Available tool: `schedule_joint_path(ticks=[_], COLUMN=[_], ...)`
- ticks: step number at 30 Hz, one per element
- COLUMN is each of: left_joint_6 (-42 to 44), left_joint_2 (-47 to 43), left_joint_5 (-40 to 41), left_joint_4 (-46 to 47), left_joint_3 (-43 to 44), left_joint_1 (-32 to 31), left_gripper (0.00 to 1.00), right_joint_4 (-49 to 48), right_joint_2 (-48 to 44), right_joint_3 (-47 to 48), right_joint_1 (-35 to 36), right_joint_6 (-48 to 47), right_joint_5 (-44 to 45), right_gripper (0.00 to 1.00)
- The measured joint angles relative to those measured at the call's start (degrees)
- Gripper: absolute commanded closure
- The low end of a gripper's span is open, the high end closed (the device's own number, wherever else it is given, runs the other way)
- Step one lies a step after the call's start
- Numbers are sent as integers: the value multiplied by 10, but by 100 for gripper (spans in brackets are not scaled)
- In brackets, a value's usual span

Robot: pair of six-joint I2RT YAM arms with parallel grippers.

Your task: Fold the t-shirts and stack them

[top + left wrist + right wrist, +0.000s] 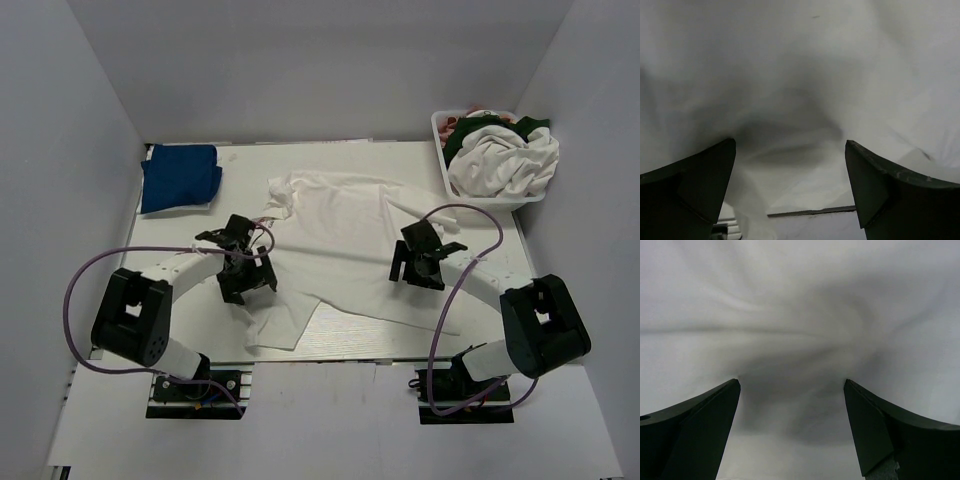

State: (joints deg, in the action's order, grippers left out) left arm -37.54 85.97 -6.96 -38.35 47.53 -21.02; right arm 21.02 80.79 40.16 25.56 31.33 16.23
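A large white t-shirt (340,250) lies spread and rumpled across the middle of the surface (250,165), one bottom corner folded over toward the lower middle of the overhead view. Both arms lean in over it from the bottom of the frame. The left tool (248,280) sits above the shirt's left edge and the right tool (415,268) over its right half. Each one stands wide open with nothing caught between its fingers. From the left wrist, the left tool (790,165) shows only shadowed white cloth between its dark fingers (700,180), with a thin straight edge low in the frame. The right wrist view is the same: the right tool (792,405) has its fingers (880,430) apart over creased white fabric. I cannot tell whether either tool touches the cloth. A folded blue t-shirt (180,178) rests in the upper left corner of the surface, well apart from the white one. In the upper right stands a white basket (440,140), piled over its rim with bunched t-shirts (505,160), mostly white, with dark green and a bit of red behind. Purple cables (75,290) loop out from both arms, and the right one arcs over the white shirt's right side.
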Motion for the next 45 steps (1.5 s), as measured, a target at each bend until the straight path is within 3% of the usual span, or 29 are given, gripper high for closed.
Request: schedule_joint_path(ticks=[6, 10, 17, 21, 23, 24, 29, 36, 45], left_joint_6=[-79, -127, -134, -92, -51, -21, 1, 7, -95], left_joint_2=[-87, -59, -30, -33, -40, -54, -63, 0, -65], left_joint_5=[143, 217, 262, 206, 109, 2, -176, -172, 27], left_joint_4=[-101, -169, -204, -184, -136, -78, 23, 12, -184], left_joint_3=[-18, 5, 75, 90, 80, 51, -2, -2, -31], left_joint_1=[10, 16, 22, 17, 9, 3, -47, -119, -116], left_gripper=[0, 0, 0, 0, 0, 0, 0, 0, 0], right_joint_4=[21, 26, 50, 67, 67, 61, 44, 28, 29], right_joint_2=[0, 0, 2, 3, 3, 3, -2, -16, 7], right_joint_3=[-4, -3, 8, 22, 34, 39, 42, 13, 9], right_joint_1=[-23, -50, -95, -126, -129, -129, -128, -127, -134], right_joint_6=[21, 26, 16, 10, 3, -2, -16, -19, -15], right_joint_5=[30, 36, 55, 51, 41, 33, 10, -3, 1], right_gripper=[10, 10, 10, 10, 10, 10, 10, 10, 10])
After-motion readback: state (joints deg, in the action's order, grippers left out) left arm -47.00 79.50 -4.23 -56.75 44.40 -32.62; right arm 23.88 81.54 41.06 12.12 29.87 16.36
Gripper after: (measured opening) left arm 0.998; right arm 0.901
